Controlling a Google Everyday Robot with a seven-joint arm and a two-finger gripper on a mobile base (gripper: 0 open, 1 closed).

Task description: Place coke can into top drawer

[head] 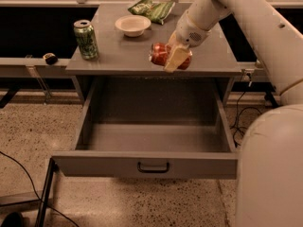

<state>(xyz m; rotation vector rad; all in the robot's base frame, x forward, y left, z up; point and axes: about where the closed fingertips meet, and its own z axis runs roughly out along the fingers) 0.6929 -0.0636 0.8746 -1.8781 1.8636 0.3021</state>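
The red coke can (159, 54) lies on its side at the front edge of the cabinet top (118, 56), just above the open top drawer (94, 163). My gripper (174, 58) comes down from the upper right and is shut on the can, with a cream finger (173, 60) across its front. The drawer is pulled fully out; its grey inside (156, 136) holds nothing and its dark handle (153, 167) faces the camera.
A green can (86, 39) stands at the left of the cabinet top. A white bowl (132, 25) and a green snack bag (152, 8) lie at the back. My white body (270, 174) fills the lower right. Cables (14, 167) run across the floor at left.
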